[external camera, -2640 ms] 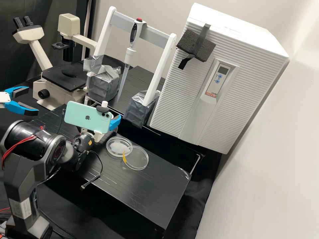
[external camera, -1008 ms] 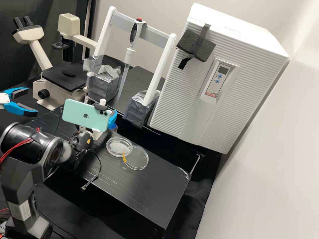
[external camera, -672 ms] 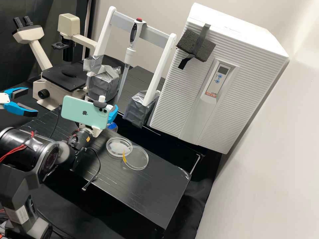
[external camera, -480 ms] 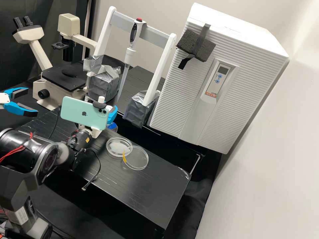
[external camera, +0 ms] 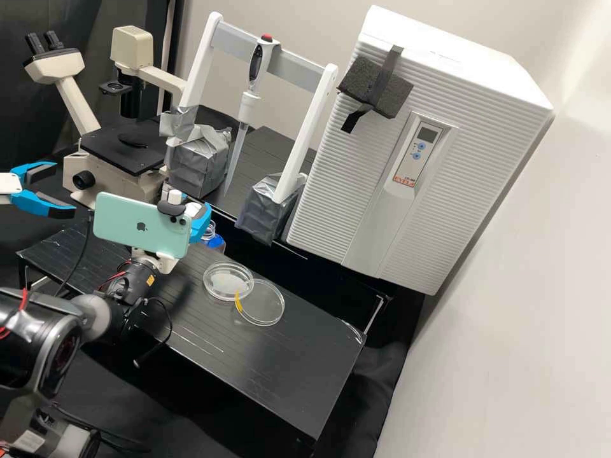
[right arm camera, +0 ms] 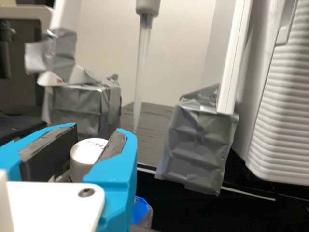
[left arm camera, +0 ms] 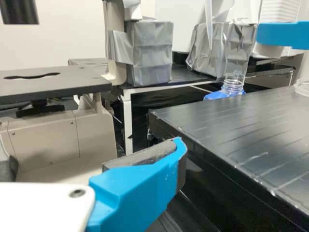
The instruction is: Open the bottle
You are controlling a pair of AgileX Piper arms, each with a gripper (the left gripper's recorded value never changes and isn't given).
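Right gripper [right arm camera: 89,145] is clamped on a small white cap [right arm camera: 88,155], just above the bottle [left arm camera: 233,85]. It stands upright by the far edge of the bench [external camera: 286,362], its threaded neck pointing up and uncovered. Left gripper [external camera: 39,186] hangs with its fingers apart beside the microscope [external camera: 108,159]. Two clear dishes [external camera: 245,294] lie near the bottle, and a pipette [external camera: 245,114] hangs behind it.
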